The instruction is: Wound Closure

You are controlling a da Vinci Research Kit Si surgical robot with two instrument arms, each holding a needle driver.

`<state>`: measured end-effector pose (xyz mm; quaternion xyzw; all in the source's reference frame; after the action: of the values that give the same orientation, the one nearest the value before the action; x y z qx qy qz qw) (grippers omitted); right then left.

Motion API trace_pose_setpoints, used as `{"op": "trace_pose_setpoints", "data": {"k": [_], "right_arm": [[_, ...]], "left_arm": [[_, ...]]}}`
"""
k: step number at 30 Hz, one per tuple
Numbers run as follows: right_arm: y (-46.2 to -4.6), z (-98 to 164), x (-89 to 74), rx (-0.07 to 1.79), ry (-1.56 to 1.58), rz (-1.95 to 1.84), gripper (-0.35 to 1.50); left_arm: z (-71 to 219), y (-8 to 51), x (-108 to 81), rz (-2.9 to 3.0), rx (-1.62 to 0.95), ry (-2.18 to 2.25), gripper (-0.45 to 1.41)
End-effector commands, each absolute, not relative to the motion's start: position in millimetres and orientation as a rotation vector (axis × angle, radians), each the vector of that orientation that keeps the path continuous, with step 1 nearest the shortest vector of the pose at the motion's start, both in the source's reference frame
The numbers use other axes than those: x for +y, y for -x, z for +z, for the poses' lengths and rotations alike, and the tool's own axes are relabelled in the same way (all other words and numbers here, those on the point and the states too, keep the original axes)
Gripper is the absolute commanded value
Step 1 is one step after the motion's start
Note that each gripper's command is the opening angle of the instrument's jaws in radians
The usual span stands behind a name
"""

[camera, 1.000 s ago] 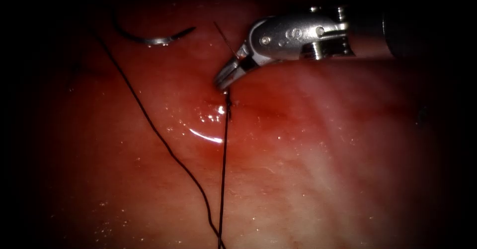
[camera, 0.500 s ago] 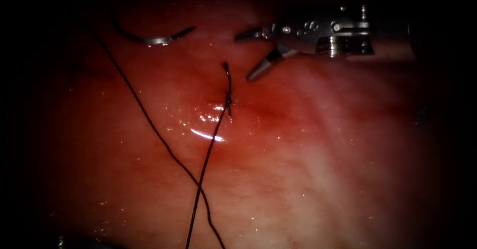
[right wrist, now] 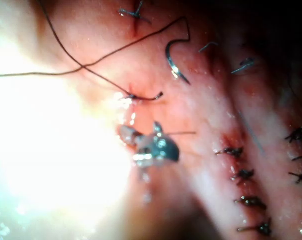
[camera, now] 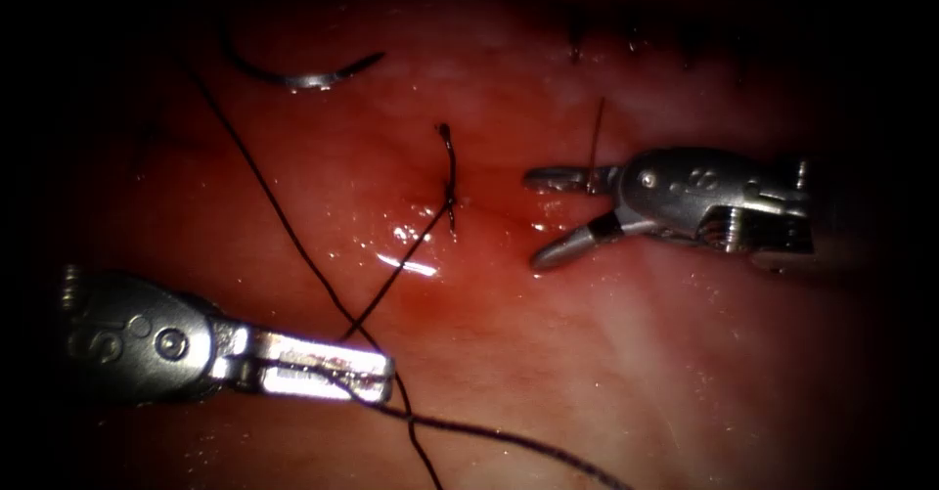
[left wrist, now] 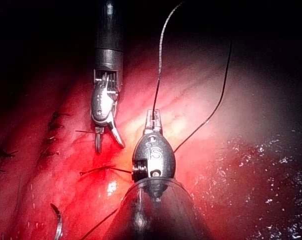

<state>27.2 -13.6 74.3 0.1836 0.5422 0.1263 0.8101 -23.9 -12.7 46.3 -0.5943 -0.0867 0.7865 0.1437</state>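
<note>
Left pincer (camera: 377, 373) reaches in level from the left, clamped on the thread (camera: 284, 226); right pincer (camera: 548, 216) gapes empty beside the cut. Needle (camera: 303, 77) lies free on the tissue (camera: 636, 353), well apart
</note>
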Motion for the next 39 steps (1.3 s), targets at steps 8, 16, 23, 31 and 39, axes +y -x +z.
{"op": "trace_pose_setpoints", "data": {"k": [8, 16, 23, 31, 39], "right_arm": [[-29.0, 70.3, -14.8, 1.246, -0.196, 0.375, 0.63], [-33.3, 69.4, -15.1, 1.289, -0.107, 0.479, -0.35], [-36.5, 69.7, -14.9, 1.301, -0.077, 0.466, -0.35], [-38.0, 71.7, -15.2, 1.32, -0.056, 0.402, -0.35], [-40.5, 72.0, -16.0, 1.407, -0.136, 0.278, -0.35]], "left_arm": [[46.8, 25.0, -10.0, 2.172, -0.295, 1.698, -0.45], [45.5, 28.2, -7.5, 1.997, -0.476, 1.655, -0.45], [46.1, 31.0, -5.1, 1.896, -0.606, 1.655, -0.45], [48.3, 31.3, -2.0, 1.825, -0.69, 1.662, -0.45], [50.7, 31.3, -0.1, 1.795, -0.759, 1.668, -0.45]]}}
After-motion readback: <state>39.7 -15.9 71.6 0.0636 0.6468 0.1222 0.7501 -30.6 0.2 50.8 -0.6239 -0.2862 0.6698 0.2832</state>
